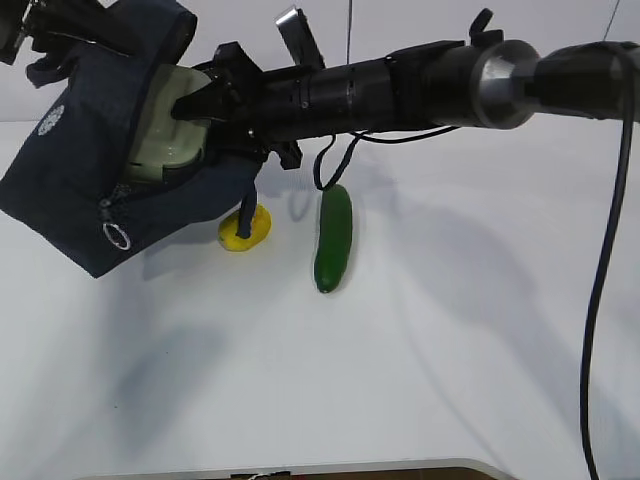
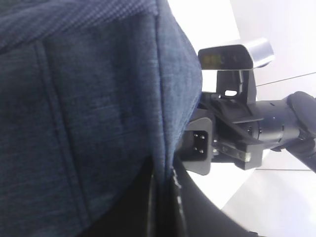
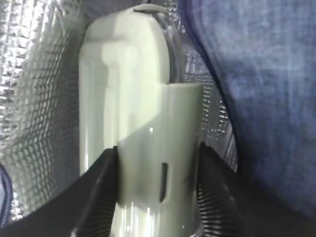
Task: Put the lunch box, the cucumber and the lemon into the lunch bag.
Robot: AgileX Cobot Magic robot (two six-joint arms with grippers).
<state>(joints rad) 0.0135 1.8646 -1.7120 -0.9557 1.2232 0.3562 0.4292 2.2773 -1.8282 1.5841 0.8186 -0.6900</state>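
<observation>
1. While the lunch box (image 1: 172, 130) sits partway inside the mouth of the lunch bag (image 1: 75, 185), its pale green lid faces out and the silvery lining surrounds it on the right wrist view.
2. Right gripper (image 3: 157, 163): both fingers clamp the box's clip end, one on each side, driving it deeper in.
3. Left gripper: partly visible; I take it as clenched on the bag's fabric at upper left, holding the bag lifted and tilted so the opening faces the incoming arm.
4. Zipper ring pull (image 1: 117, 237) hangs at the bag's near lower corner.
5. Lemon (image 1: 245, 227) lies on the table (image 1: 420, 380) just under the bag's right edge, partly shadowed.
6. Cucumber (image 1: 332, 238) lies to the lemon's right, apart from it. Both await packing.
</observation>
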